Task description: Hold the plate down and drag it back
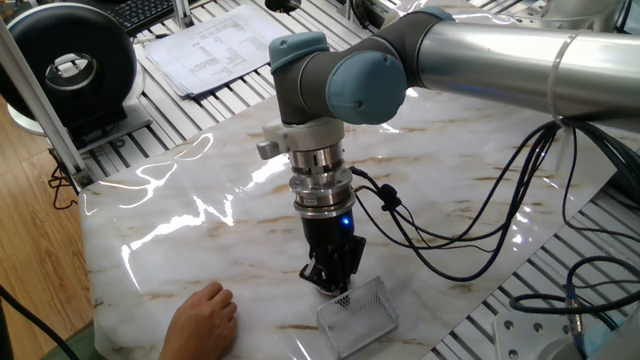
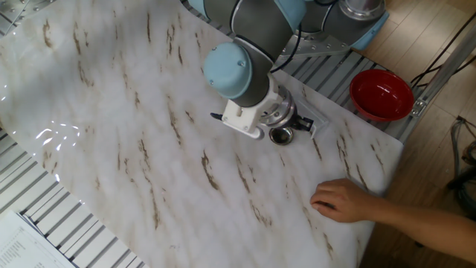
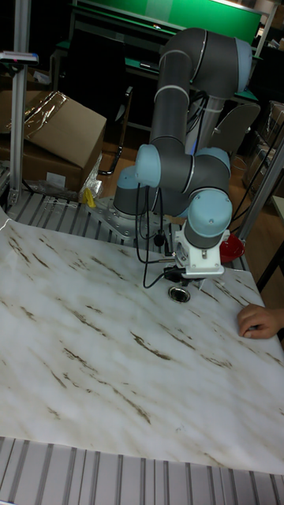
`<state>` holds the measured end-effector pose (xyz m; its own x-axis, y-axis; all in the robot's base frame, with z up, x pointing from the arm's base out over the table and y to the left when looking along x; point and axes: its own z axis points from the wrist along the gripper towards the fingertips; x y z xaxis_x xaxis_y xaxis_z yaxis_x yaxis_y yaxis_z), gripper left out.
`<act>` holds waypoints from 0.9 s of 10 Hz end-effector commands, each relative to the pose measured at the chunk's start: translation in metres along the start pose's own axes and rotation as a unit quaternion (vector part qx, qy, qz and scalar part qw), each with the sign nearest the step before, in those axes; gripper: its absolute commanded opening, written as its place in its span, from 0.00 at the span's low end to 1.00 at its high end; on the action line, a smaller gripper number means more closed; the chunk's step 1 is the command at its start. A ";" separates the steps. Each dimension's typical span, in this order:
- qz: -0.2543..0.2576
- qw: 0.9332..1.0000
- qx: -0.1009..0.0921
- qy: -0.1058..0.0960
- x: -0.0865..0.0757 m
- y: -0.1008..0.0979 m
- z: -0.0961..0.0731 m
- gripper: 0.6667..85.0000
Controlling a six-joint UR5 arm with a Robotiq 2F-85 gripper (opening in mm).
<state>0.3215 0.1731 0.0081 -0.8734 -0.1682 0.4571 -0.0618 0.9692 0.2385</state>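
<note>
The plate (image 2: 281, 135) is a small shiny silver disc with a raised rim, lying on the marble sheet just beside the arm's wrist. It also shows as a small ring, the plate (image 3: 180, 293), right below the tool. My gripper (image 1: 331, 286) points down at a slant with its black fingers together, the tips pressing at the plate's spot. In this view the fingers hide the plate. In the tall view the gripper (image 3: 182, 278) stands just behind the disc.
A clear mesh-patterned rectangular tray (image 1: 360, 315) lies right next to the fingertips. A person's hand (image 1: 203, 315) rests on the marble nearby, the same hand (image 2: 343, 201) showing near the table corner. A red bowl (image 2: 381, 94) sits off the marble. Black cables (image 1: 450, 240) hang from the wrist.
</note>
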 end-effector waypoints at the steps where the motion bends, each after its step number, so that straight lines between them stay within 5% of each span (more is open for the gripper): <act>1: -0.001 1.000 0.001 -0.014 -0.006 -0.002 0.000 0.01; 5: -0.007 0.999 0.015 -0.029 -0.019 -0.008 -0.005 0.01; 9: 0.008 0.998 0.027 -0.051 -0.048 -0.007 -0.049 0.01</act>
<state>0.3613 0.1652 0.0108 -0.9083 -0.1554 0.3883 -0.0847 0.9775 0.1929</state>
